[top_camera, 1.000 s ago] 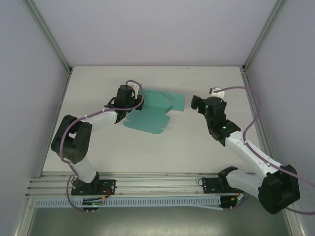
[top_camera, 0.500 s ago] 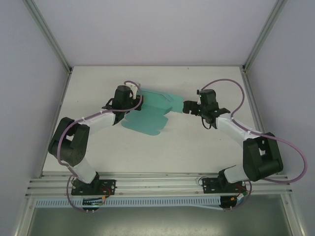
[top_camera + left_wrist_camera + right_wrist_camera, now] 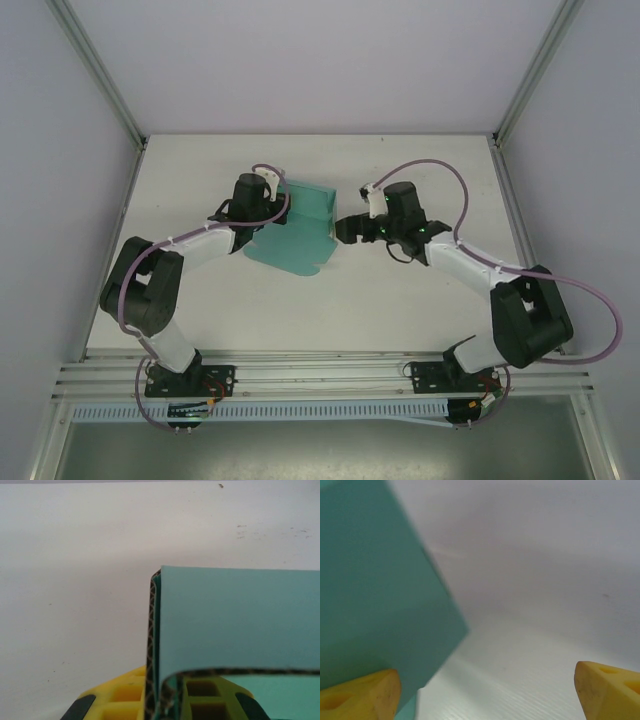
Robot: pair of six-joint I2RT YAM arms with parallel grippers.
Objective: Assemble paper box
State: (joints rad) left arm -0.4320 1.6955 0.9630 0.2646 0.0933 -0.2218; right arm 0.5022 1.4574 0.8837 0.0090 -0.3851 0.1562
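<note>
Both arms reach inward over the white table (image 3: 400, 300). The left gripper (image 3: 270, 194) pinches the left edge of the teal paper box (image 3: 300, 238), mid-table. The right gripper (image 3: 344, 228), fingers spread wide, sits just beside the sheet's upturned right flap.

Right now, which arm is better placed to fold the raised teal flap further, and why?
Right: the right gripper sits open at the raised flap of the paper box, while the left gripper is clamped on its opposite edge, anchoring it.
</note>
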